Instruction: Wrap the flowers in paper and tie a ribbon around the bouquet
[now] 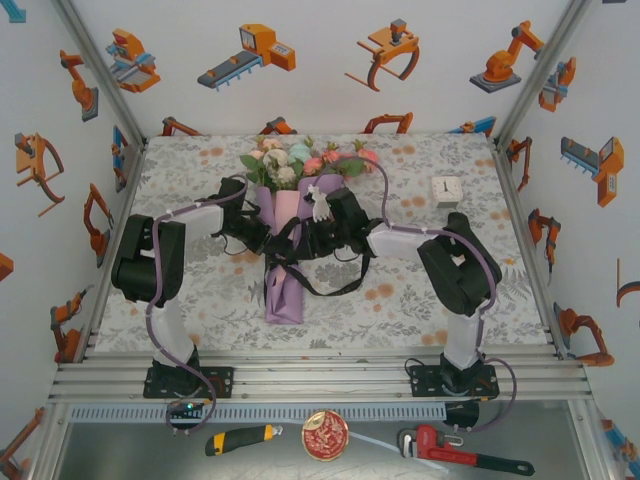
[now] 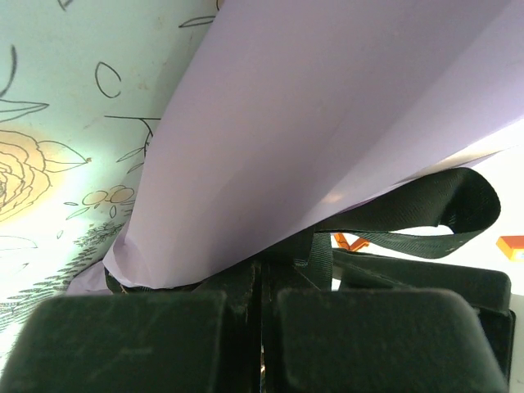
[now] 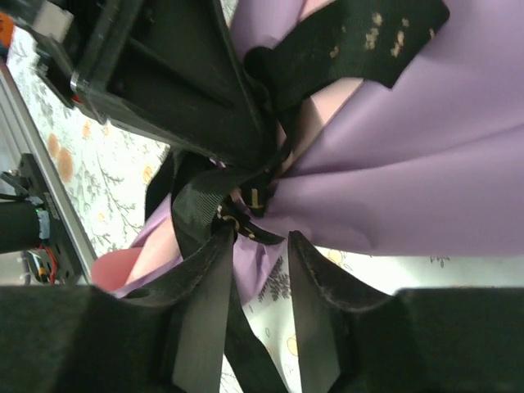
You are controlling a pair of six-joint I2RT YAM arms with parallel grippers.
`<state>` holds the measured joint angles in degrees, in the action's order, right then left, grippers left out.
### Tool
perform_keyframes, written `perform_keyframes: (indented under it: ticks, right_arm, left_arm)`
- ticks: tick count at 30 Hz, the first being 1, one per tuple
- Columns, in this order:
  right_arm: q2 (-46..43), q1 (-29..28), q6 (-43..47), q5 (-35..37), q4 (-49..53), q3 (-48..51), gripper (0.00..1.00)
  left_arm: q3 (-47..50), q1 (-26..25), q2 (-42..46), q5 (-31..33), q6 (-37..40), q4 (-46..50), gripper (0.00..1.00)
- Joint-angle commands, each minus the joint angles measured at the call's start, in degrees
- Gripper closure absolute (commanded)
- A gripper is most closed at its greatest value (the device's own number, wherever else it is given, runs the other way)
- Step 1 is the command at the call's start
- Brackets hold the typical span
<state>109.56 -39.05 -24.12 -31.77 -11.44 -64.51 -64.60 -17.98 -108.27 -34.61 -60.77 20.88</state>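
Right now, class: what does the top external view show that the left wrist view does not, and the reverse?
Top external, not left wrist: the flowers, a small white clock, a pipe wrench. Left wrist, not top external: how the left gripper clamps shut on the ribbon. Both: the paper, the ribbon, the floral tablecloth.

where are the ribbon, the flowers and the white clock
ribbon (image 2: 409, 205): left wrist view, on the looped black strap.
flowers (image 1: 300, 157): top view, on the middle blooms.
white clock (image 1: 446, 190): top view, on its face.

Lilac paper (image 2: 327, 123), black ribbon (image 2: 442, 205)
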Motion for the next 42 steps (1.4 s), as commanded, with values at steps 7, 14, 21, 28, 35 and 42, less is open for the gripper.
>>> perform_keyframes:
  ticks: [7, 14, 21, 28, 35, 42]
  right_arm:
    - [3.59, -0.41, -1.30, -1.84, -5.43, -4.53, 0.61]
    - [4.50, -0.42, -0.97, -2.24, -3.96, -4.68, 0.66]
    - [6.08, -0.79, -1.15, -5.59, -3.16, -5.08, 0.65]
    - [6.53, -1.29, -0.87, -6.07, -2.04, -5.92, 0.82]
    - [2.37, -1.03, 1.12, -2.99, 0.00, -4.73, 1.00]
    - [-1.27, -0.83, 3.52, -2.24, 2.92, -2.49, 1.00]
  left_arm:
    - [-1.85, -0.10, -1.07, -0.51, 0.67, 1.98, 1.00]
    - [-2.11, -0.11, -1.26, -0.56, 0.55, 2.06, 1.00]
    - [-2.11, -0.04, -1.18, -0.91, -0.18, 1.33, 1.00]
    - [-1.56, 0.21, -0.50, -0.82, -0.65, 0.82, 1.00]
    - [0.09, 2.57, 2.47, 0.58, 0.88, 2.40, 0.98]
    - [-0.79, 5.93, 7.38, 1.18, 3.54, 5.27, 0.82]
